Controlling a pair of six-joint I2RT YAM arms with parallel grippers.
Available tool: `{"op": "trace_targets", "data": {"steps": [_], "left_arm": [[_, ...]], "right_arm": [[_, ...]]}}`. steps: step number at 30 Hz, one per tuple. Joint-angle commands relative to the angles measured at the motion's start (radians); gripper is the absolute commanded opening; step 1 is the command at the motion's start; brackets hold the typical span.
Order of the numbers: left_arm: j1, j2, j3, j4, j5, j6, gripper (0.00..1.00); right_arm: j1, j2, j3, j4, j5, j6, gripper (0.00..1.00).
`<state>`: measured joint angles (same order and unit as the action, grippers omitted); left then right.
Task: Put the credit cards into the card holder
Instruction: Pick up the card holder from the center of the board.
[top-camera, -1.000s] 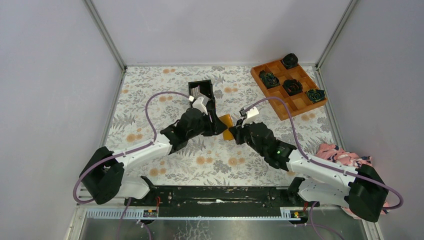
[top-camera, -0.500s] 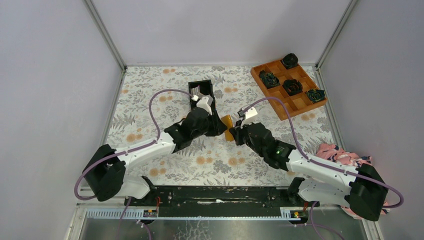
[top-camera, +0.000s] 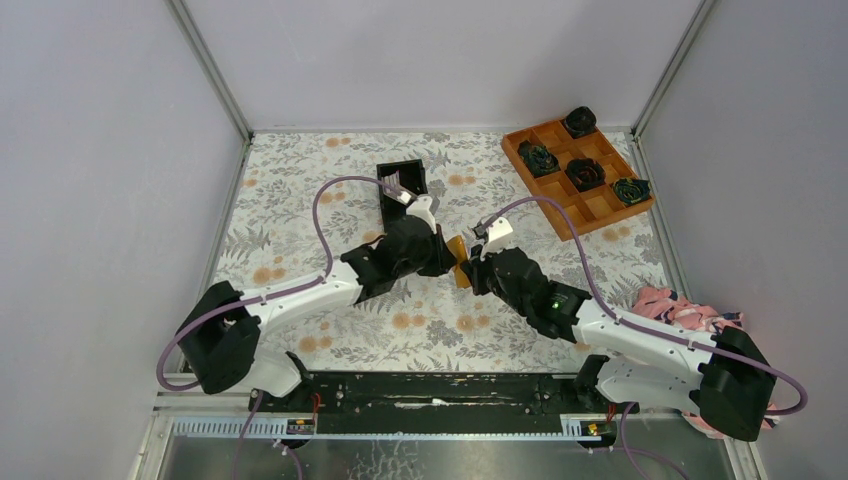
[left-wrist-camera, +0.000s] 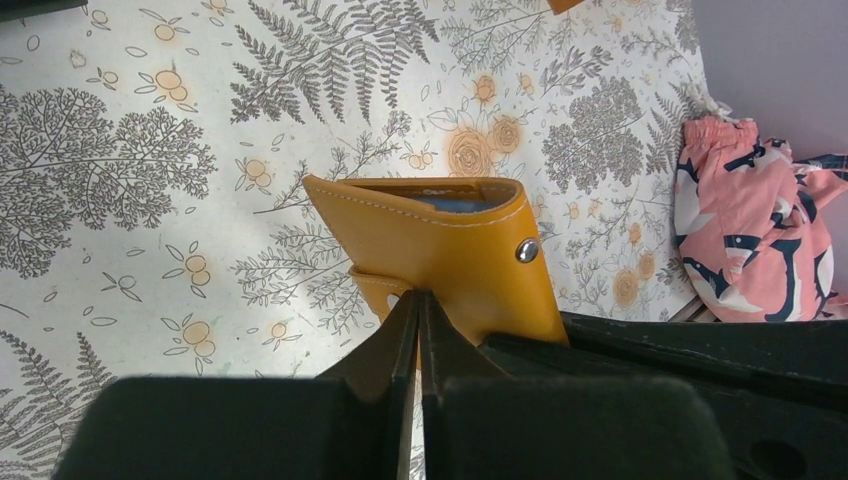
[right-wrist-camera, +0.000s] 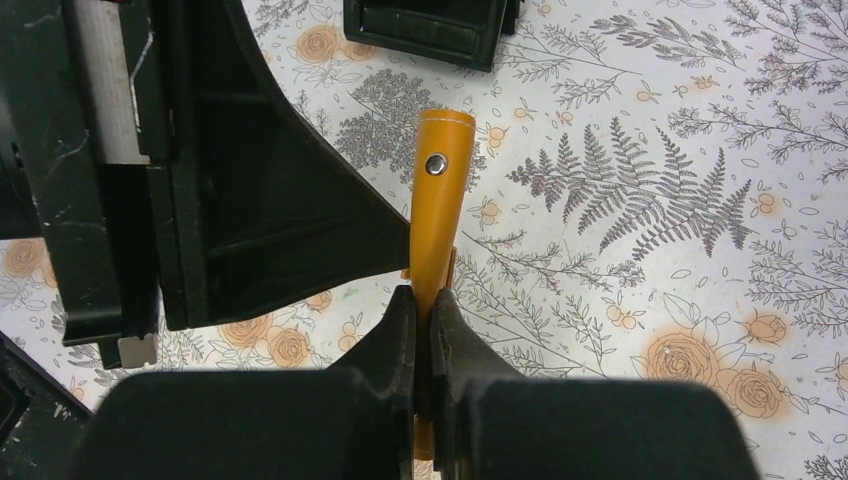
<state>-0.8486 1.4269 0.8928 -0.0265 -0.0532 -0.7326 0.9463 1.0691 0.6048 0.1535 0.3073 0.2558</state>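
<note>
We see the card holder (top-camera: 458, 258) standing upright on its edge over the floral table (top-camera: 300, 200), just nearer the arm bases than the black bin (top-camera: 404, 188) and a little to that bin's right. It is orange-tan, with a round metal snap stud on its outer face and a strip of light blue lining showing at its top edge. The right gripper (right-wrist-camera: 420, 305) has its jaws closed tight on the holder's lower edge. The left gripper (left-wrist-camera: 418, 310) has its jaws drawn narrow, tips pinched on a small flap at the holder's bottom. Pale, silvery credit cards (top-camera: 392, 181) sit in the bin's far end. An orange compartment tray (top-camera: 590, 205) holding dark rosettes lies well to the bin's right. A pink patterned cloth (left-wrist-camera: 745, 230) lies farther right and nearer.
</note>
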Motion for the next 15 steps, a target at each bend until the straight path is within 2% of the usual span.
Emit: {"op": "trace_targets", "data": {"steps": [1, 4, 15], "left_arm": [[-0.009, 0.028, 0.031, -0.057, -0.044, 0.032, 0.04], [-0.011, 0.03, 0.031, -0.076, -0.042, 0.032, 0.0], [-0.017, 0.02, -0.007, -0.101, -0.049, 0.036, 0.0]], "right_arm": [[0.026, -0.027, 0.062, 0.093, -0.025, 0.002, 0.0], [0.026, -0.029, 0.064, 0.089, -0.027, 0.004, 0.0], [0.027, -0.048, 0.061, 0.071, 0.023, -0.003, 0.0]]}}
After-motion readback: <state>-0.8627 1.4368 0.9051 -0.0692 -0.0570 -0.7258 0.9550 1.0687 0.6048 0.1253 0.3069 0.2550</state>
